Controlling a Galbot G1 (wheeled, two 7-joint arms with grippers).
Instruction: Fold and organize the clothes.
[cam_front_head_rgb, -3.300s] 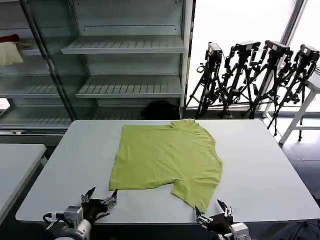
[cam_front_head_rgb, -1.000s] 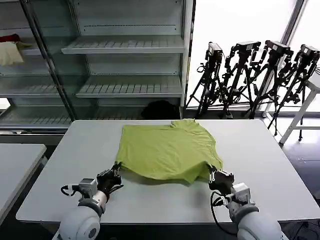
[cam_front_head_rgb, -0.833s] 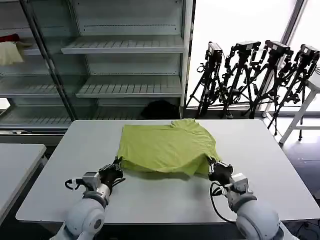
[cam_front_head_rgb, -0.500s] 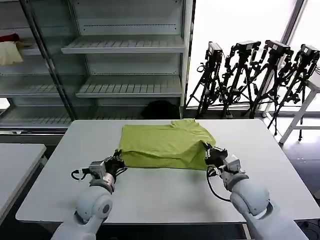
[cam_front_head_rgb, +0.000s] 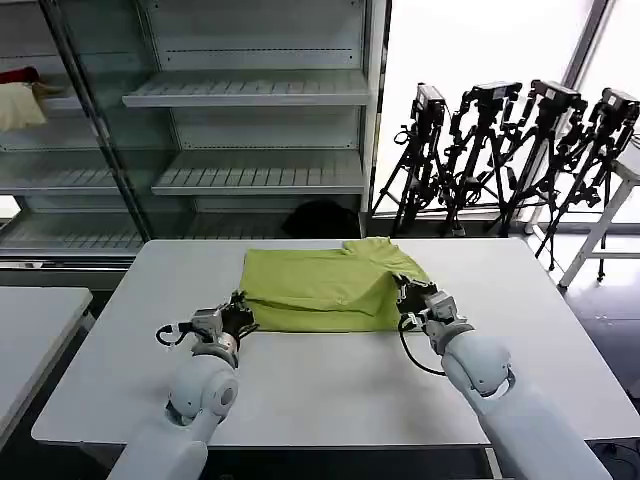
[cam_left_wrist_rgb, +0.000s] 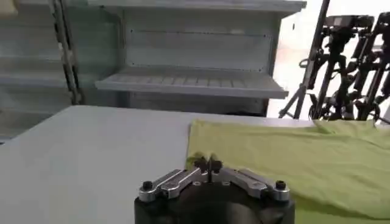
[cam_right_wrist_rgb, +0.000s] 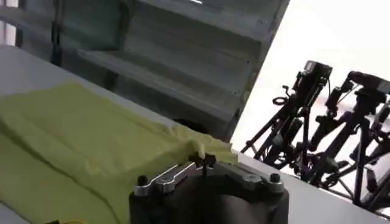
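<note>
**Green shirt folded over on the worktop**

The T-shirt (cam_front_head_rgb: 322, 283) is lime green, soft and thin. It lies on the far half of the white worktop (cam_front_head_rgb: 330, 385). Its near part is folded over onto the rest, so it looks like a wide, short band. One sleeve and the neck stick out at the far right corner. The cloth has small wrinkles. No white print shows on the side facing up.

The left pincer (cam_front_head_rgb: 236, 314) sits at the shirt's near left corner, clenched on the cloth edge. In the left wrist view the tips (cam_left_wrist_rgb: 207, 162) meet with green cloth pinched between them. The right pincer (cam_front_head_rgb: 411, 300) is at the near right corner, clenched on a raised bunch of the shirt (cam_right_wrist_rgb: 91, 146).

The worktop is flat and bare around the shirt. Behind it stand grey metal shelves (cam_front_head_rgb: 250, 90). A cream and red bundle (cam_front_head_rgb: 22, 100) rests on a shelf at the far left. Black tripods (cam_front_head_rgb: 510, 150) stand by a bright window on the right. A dark thing on the floor behind the worktop is too dim to name.
</note>
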